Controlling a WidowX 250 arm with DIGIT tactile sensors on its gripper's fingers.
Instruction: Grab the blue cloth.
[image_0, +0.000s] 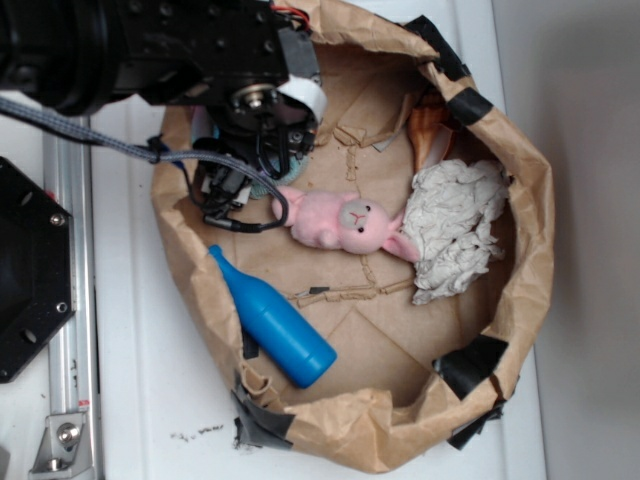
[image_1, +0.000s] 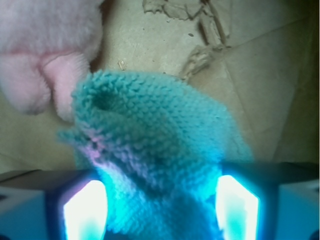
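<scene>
In the wrist view the blue cloth (image_1: 160, 135), a fuzzy teal terry washcloth, bunches up between my two fingers and touches both pads. My gripper (image_1: 160, 200) is shut on it, pinching its lower folds. Seen from the exterior view, the gripper (image_0: 262, 165) hangs over the upper left of the paper bag's floor, and the arm hides nearly all of the cloth. The pink plush bunny (image_0: 340, 222) lies just right of the gripper, its foot (image_1: 62, 85) touching the cloth's edge.
A crumpled brown paper bag (image_0: 530, 250) walls in everything. A bright blue plastic bottle (image_0: 272, 320) lies at the lower left inside it. A wrinkly whitish-grey rag (image_0: 455, 230) sits at the right, beside the bunny's ears.
</scene>
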